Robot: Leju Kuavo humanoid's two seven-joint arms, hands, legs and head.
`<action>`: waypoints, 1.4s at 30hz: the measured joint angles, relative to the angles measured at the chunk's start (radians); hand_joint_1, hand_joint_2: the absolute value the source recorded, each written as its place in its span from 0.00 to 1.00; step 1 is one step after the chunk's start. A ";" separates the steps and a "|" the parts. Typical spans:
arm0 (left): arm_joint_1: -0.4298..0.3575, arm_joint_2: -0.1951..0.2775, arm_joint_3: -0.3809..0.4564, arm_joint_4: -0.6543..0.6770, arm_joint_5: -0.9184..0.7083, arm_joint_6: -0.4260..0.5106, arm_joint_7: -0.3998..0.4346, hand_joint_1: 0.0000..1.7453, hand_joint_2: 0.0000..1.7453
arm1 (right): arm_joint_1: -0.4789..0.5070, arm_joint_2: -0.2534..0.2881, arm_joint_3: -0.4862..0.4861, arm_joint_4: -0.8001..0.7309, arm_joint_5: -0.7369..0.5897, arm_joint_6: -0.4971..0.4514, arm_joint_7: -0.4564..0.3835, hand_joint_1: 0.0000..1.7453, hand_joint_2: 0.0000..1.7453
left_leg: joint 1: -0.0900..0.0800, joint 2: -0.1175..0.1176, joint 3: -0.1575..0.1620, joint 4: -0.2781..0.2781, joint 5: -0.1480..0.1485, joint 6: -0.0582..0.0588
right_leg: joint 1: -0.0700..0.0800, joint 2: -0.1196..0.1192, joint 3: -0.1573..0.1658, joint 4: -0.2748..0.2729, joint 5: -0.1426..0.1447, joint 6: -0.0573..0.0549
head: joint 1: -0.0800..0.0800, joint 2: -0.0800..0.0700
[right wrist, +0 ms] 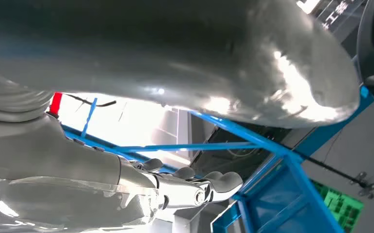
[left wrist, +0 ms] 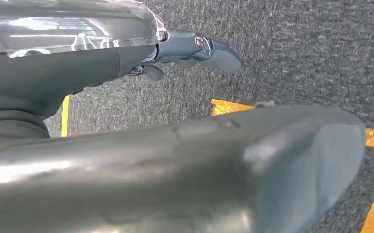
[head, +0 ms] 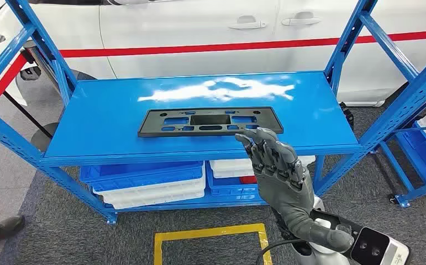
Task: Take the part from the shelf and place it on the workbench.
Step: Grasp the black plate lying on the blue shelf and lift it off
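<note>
- Nearest: right hand [head: 279, 165] raised before shelf edge, fingers spread, grasping nothing.
- Left hand [left wrist: 194, 48] hung low over carpet, fingers loosely extended, empty.
- Beyond: black part [head: 210, 121] lay flat on blue shelf [head: 105, 110], long axis crosswise, just ahead-left of right fingertips.

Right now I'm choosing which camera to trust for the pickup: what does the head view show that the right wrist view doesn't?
Head view alone: the black part lying flat on the top shelf board, blue and white bins on the level below, a white car behind, yellow floor tape.
Right wrist view alone: a green patch low beyond the frame.
Both: the right hand, holding nothing, and the blue rack's beams.
</note>
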 joint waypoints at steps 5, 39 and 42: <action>-0.001 0.001 0.000 0.000 0.003 0.000 0.000 0.00 0.00 | 0.002 0.000 0.000 0.011 -0.001 0.000 0.000 0.00 0.50 | -0.004 0.003 0.084 -0.256 0.143 0.017 | 0.001 0.000 0.031 0.000 -0.024 0.014 | 0.000 0.000; 0.004 0.001 -0.002 0.001 -0.004 0.009 0.000 0.00 0.00 | 0.024 -0.018 0.017 0.093 0.064 -0.037 0.041 0.00 0.00 | -0.006 0.009 0.054 -0.269 0.185 0.037 | 0.004 0.012 0.050 0.005 -0.058 0.032 | 0.001 0.000; 0.000 -0.001 -0.009 0.002 -0.033 0.040 0.048 0.00 0.00 | 0.002 -0.020 0.038 0.141 0.113 -0.085 0.085 0.00 0.00 | 0.002 0.010 0.068 -0.285 0.184 0.050 | 0.002 0.004 0.011 0.085 -0.105 0.046 | 0.001 0.000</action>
